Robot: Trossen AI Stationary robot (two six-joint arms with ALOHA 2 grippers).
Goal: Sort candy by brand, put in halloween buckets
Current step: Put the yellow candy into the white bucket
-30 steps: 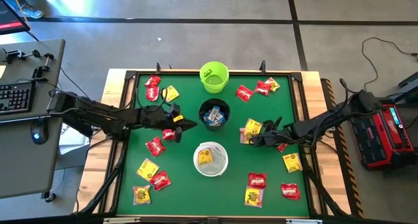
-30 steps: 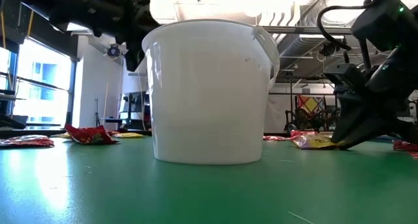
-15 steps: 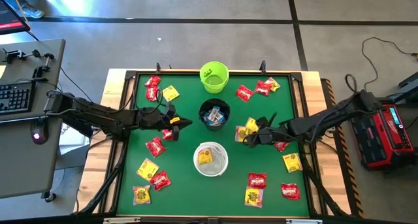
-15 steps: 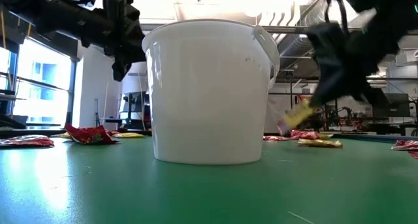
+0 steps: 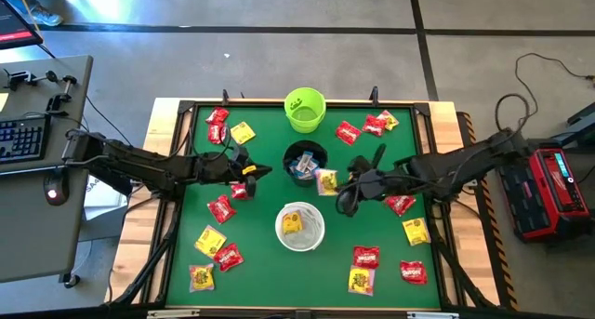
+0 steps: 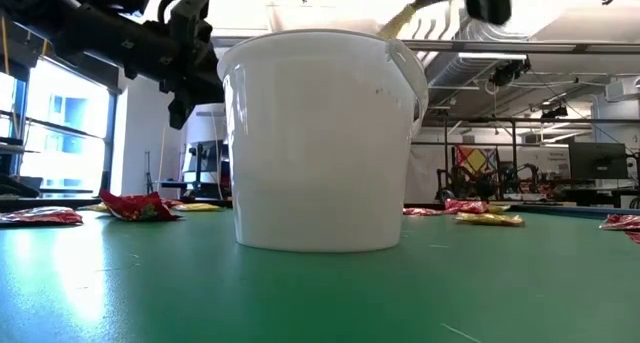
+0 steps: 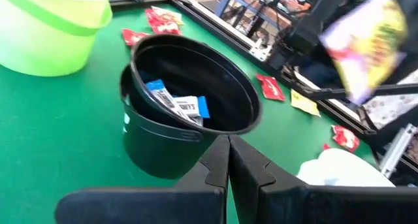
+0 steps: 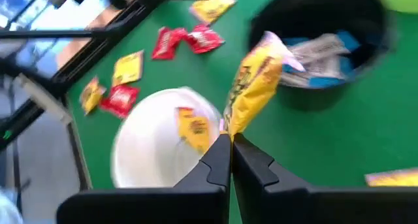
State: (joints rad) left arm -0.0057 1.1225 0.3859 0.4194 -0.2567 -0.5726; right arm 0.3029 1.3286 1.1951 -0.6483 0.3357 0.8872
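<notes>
A shiny yellow candy packet hangs pinched at its lower end between the pressed-together fingers of the right gripper, up in the air just beside the round black plastic bucket, between that bucket and the white translucent bucket. From above, the packet sits at the tip of the right gripper, clear of the green mat.

On the other side of the black bucket, the left gripper hovers close to the rim, its fingers pressed together with nothing between them; its own camera shows the closed tips pointing right at the black bucket's wall.

Inside the black bucket lie small blue-and-white wrapped candies. The white bucket, nearer the front edge than the black one, holds one yellow packet. The lime green bucket stands beyond the black one at the far edge of the mat; what it holds cannot be made out.

Loose red and yellow packets are scattered on the mat to both sides of the black bucket, well apart from it.
</notes>
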